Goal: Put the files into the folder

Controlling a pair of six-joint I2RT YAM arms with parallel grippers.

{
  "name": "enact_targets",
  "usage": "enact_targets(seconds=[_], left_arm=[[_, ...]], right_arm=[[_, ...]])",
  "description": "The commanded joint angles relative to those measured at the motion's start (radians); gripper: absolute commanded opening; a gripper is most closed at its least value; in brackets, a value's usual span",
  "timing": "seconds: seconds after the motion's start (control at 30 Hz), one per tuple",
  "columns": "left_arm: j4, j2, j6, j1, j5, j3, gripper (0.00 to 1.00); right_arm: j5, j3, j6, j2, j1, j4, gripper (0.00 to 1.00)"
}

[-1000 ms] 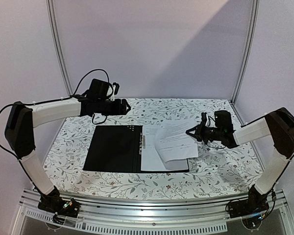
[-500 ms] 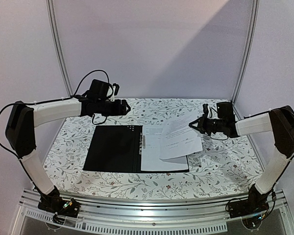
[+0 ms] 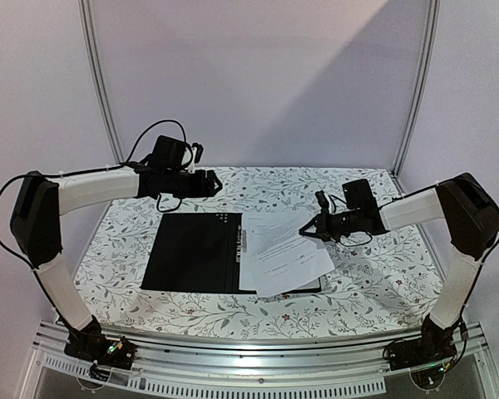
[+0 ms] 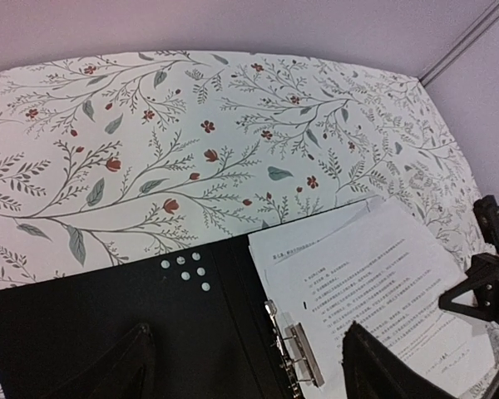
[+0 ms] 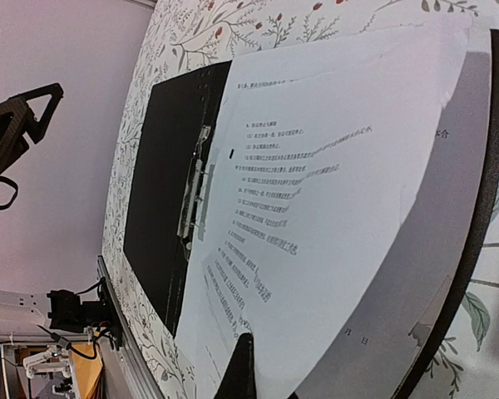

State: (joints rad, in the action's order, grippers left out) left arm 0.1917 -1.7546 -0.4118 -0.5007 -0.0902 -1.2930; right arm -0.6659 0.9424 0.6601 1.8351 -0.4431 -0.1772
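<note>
Leftward since earlier goes the right gripper [image 3: 310, 227], sheet [image 3: 293, 253] pinched. On the floral table [image 3: 374, 283] lies the open folder [image 3: 195, 249]; the sheet drapes its right half beside the metal clip [image 4: 298, 356]. Left gripper [image 3: 214, 181] hovers spread over its far edge.

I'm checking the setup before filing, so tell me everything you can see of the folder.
The folder lies open and flat on the floral table, black inside. A metal clip runs beside its spine, and small white dots sit near the left half's far edge. The left half is bare; white sheets cover the right half, the top one skewed.
</note>
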Motion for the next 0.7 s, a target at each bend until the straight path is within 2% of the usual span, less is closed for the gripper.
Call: enact_targets(seconds=[0.0,0.13,0.3,0.43,0.5,0.57,0.67], left_arm=[[-0.011,-0.016,0.0,0.016,-0.011,0.001,0.78],[-0.011,-0.019,-0.003,0.016,-0.017,0.0,0.78],[-0.012,-0.017,-0.008,0.016,-0.027,0.001,0.78],[-0.012,-0.019,-0.009,0.016,-0.029,0.001,0.78],[-0.012,-0.02,-0.009,0.016,-0.031,0.001,0.78],[-0.012,-0.018,-0.009,0.016,-0.032,0.001,0.78],[-0.012,-0.017,-0.01,0.016,-0.035,0.001,0.78]], right_arm=[[0.025,-0.006,0.019,0.028,-0.009,0.004,0.02],[0.043,-0.041,0.073,0.028,-0.018,-0.052,0.03],[0.111,-0.166,0.212,-0.003,-0.025,-0.236,0.03],[0.16,-0.207,0.277,-0.013,-0.049,-0.3,0.01],[0.165,-0.191,0.273,-0.01,-0.057,-0.279,0.05],[0.163,-0.165,0.262,-0.002,-0.058,-0.222,0.14],[0.167,-0.134,0.231,-0.003,-0.059,-0.145,0.23]])
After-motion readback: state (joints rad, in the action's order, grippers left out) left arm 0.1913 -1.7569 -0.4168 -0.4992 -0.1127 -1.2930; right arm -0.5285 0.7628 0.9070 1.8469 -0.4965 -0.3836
